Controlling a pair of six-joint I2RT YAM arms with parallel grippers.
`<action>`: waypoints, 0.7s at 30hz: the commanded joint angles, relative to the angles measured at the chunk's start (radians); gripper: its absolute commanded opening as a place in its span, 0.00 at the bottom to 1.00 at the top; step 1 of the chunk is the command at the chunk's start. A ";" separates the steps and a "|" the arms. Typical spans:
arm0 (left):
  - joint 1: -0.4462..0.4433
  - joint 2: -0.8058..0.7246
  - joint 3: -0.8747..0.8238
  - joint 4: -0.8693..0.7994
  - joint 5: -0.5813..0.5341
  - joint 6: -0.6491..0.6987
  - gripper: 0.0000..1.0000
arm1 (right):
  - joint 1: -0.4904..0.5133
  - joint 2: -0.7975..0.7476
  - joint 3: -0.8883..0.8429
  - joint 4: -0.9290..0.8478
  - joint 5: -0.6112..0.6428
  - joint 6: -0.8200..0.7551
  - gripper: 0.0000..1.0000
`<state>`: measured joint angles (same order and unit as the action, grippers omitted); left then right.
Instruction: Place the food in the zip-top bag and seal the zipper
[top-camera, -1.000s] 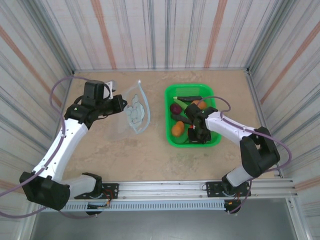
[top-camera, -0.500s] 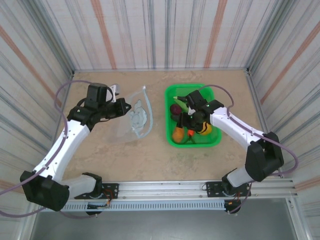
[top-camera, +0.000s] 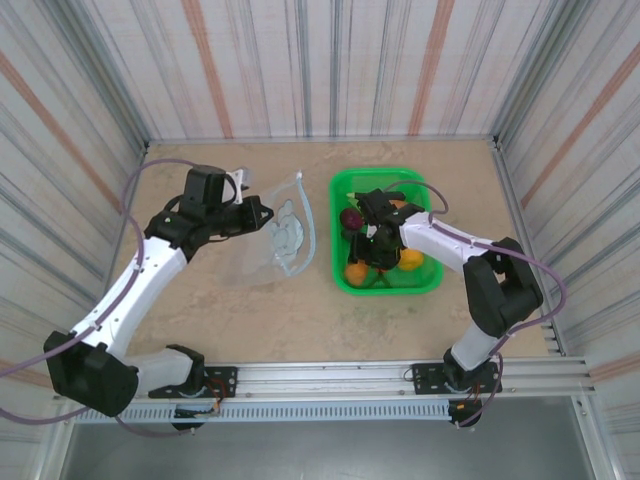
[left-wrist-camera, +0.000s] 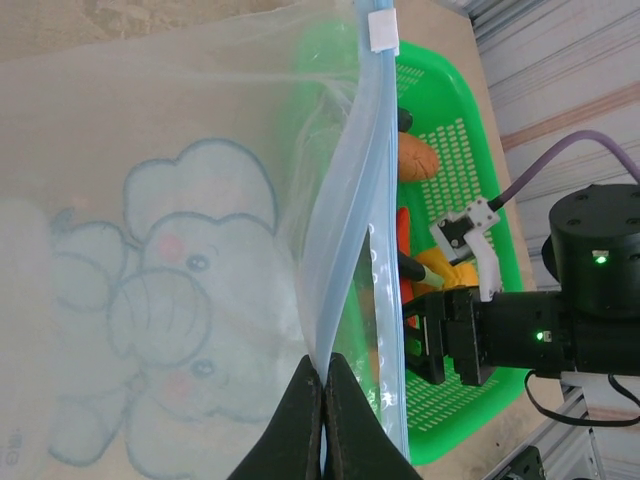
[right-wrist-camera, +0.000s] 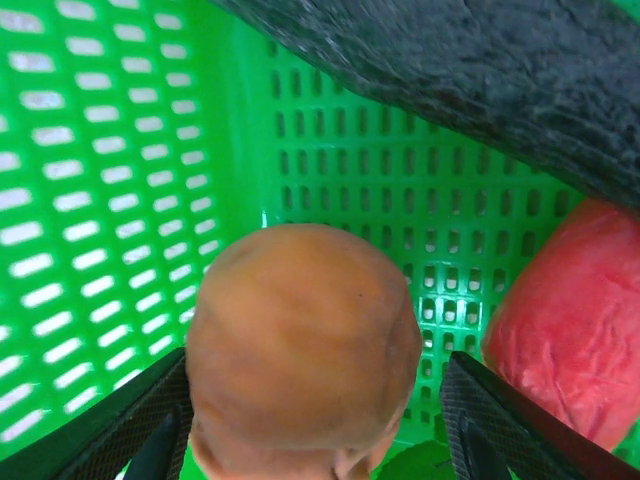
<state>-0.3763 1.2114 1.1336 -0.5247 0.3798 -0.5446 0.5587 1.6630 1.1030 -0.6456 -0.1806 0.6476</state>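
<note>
1. Several food pieces (top-camera: 350, 217) lie in the green basket (top-camera: 340, 195) in the top view. The zip-top bag (top-camera: 288, 236) stands just beside it, held up by the left gripper (top-camera: 264, 213), with bare table (top-camera: 290, 310) nearer the arms.
2. Left wrist: the jaws are closed on the zipper (left-wrist-camera: 352, 180). The film looks limp and probably slippery, and the mouth is parted towards the basket.
3. Right wrist: the right gripper (right-wrist-camera: 320, 432) is open astride the orange piece (right-wrist-camera: 300, 340). It looks light and rounded and may roll, so grip across its middle. The basket wall is close.

Zip-top bag (left-wrist-camera: 150, 300): clear, pale blue elephant print, beside green basket (top-camera: 385, 172), zipper (left-wrist-camera: 358, 170) edge raised. Food: orange piece (right-wrist-camera: 300, 340), red piece (right-wrist-camera: 565, 320), dark piece (right-wrist-camera: 450, 70), inside basket.
</note>
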 joint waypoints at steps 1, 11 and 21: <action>-0.006 0.033 -0.002 0.036 0.024 -0.017 0.00 | 0.003 0.031 -0.019 0.033 0.004 -0.001 0.66; -0.009 0.068 0.048 0.016 0.061 -0.020 0.00 | -0.038 -0.115 -0.025 0.032 -0.016 -0.018 0.38; -0.009 0.082 0.072 -0.002 0.127 0.001 0.00 | 0.034 -0.341 0.148 -0.075 -0.002 -0.041 0.36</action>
<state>-0.3813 1.2980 1.1744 -0.5041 0.4702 -0.5545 0.5529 1.3594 1.1767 -0.6823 -0.1802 0.6209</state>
